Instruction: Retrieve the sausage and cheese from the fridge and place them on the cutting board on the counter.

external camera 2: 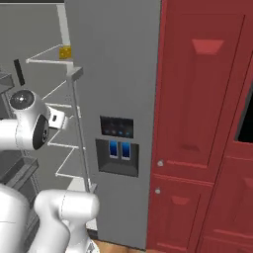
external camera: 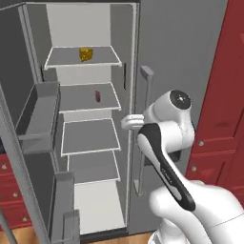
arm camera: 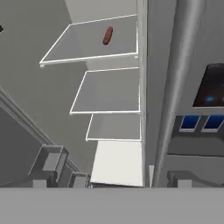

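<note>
The grey fridge (external camera: 181,47) stands with its left door swung open, white shelves showing. On the top shelf sits the yellow cheese (external camera: 86,54), also seen past the door edge (external camera 2: 65,52). One shelf lower lies the dark reddish sausage (external camera: 97,96), which the hand view sees up and ahead (arm camera: 107,36). My gripper (external camera: 126,122) is at the compartment's right edge, level with the third shelf, below and right of the sausage and touching nothing. Its fingers are in view, but open or shut cannot be told. The cutting board and counter are out of view.
The fridge's shut right door carries a long bar handle (external camera: 145,128) and a blue-lit dispenser panel (external camera 2: 117,146), close beside my hand. The open left door's bins (external camera: 38,119) stick out on the left. Tall red cabinets (external camera 2: 207,123) stand to the right, red drawers (external camera: 12,190) lower left.
</note>
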Available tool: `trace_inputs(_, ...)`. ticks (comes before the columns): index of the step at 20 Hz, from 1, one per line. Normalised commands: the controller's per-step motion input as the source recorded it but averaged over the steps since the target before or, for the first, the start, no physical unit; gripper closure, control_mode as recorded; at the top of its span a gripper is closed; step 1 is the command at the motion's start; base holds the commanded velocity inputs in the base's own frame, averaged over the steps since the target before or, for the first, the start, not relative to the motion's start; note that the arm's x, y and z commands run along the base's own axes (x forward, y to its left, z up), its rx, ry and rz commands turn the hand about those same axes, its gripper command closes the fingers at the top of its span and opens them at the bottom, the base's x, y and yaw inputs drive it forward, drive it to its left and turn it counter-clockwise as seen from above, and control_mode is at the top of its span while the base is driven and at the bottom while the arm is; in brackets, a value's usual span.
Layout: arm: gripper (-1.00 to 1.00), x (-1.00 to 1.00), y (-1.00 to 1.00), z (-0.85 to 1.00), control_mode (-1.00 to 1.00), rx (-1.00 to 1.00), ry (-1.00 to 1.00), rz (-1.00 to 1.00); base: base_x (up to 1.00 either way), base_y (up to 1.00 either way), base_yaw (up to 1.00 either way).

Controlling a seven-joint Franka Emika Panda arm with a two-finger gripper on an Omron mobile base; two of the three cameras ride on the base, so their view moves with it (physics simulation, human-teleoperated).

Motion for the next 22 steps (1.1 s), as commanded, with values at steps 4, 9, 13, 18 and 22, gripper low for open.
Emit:
trace_inputs(4, -1.00, 0.00, 0.00, 0.00, 1.00, 0.00, 0.00, 0.00, 0.13, 0.87, -0.26)
trace_inputs(9, -1.00, 0.00, 0.00, 0.00, 1.00, 0.00, 0.00, 0.00, 0.77, 0.53, -0.15)
trace_inputs(13, -1.00, 0.00, 0.00, 0.00, 1.00, 0.00, 0.00, 0.00, 0.90, 0.21, -0.12)
trace_inputs(18, -1.00, -0.12, -0.08, 0.38, -1.00, 0.03, -0.06, -0.01, 0.11, 0.00, -0.01)
trace_inputs(22, -1.00, -0.51, -0.05, 0.97, -1.00, 0.01, -0.28, 0.00, 0.00, 0.00, 0.00)
